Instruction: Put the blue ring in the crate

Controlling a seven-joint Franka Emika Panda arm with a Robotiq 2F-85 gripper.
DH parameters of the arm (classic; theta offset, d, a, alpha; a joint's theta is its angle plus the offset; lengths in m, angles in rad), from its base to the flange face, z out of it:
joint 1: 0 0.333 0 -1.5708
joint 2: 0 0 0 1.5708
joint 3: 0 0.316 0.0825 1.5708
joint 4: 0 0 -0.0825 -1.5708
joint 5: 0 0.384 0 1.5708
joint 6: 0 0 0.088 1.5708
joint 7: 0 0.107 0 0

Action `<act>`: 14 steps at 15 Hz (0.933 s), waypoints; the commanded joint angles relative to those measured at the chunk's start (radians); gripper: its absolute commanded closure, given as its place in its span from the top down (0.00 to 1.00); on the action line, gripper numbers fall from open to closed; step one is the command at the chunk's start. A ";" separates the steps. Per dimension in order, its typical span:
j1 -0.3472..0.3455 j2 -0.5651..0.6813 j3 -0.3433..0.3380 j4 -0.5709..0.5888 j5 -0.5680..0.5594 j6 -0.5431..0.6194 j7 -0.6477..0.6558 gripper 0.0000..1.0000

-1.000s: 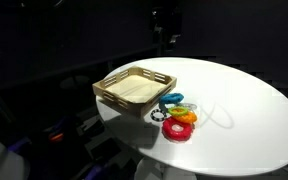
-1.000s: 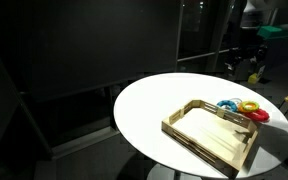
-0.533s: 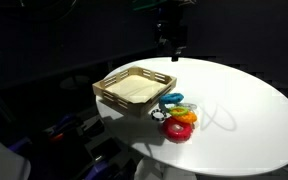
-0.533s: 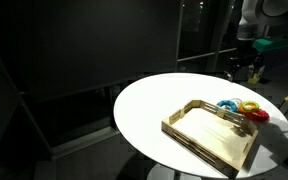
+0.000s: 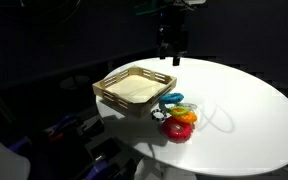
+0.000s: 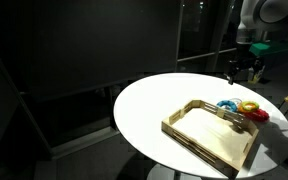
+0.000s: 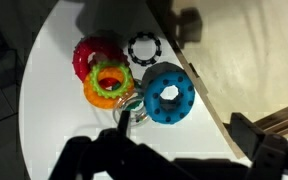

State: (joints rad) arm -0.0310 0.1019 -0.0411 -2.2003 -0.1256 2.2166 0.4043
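The blue ring [image 5: 171, 99] lies on the white round table next to the crate's right side; it also shows in the other exterior view [image 6: 227, 104] and in the wrist view [image 7: 168, 93]. The crate [image 5: 119, 99] is a tan wooden tray with nothing in it, seen in both exterior views [image 6: 197, 142] and at the right of the wrist view [image 7: 246, 50]. My gripper [image 5: 172, 52] hangs open and empty in the air above the table's far side, beyond the rings [image 6: 242, 72]. In the wrist view its dark fingers [image 7: 183, 127] frame the blue ring from above.
Beside the blue ring lie a red ring [image 7: 96, 55], an orange ring with a green inner ring [image 7: 107, 83], a small black ring [image 7: 142, 47] and a clear ring [image 7: 134, 110]. The white table [image 5: 244, 100] ends close behind them; its surroundings are dark.
My gripper has come down and a little toward the rings over the last second. The rings and the crate have not moved.
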 commanded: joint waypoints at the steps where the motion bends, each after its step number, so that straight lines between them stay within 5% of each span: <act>1: 0.001 0.072 -0.030 0.027 -0.040 0.058 0.074 1.00; 14: 0.066 0.242 -0.124 0.032 -0.186 0.169 0.244 1.00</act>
State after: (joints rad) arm 0.0085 0.3033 -0.1403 -2.1951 -0.2724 2.3716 0.6004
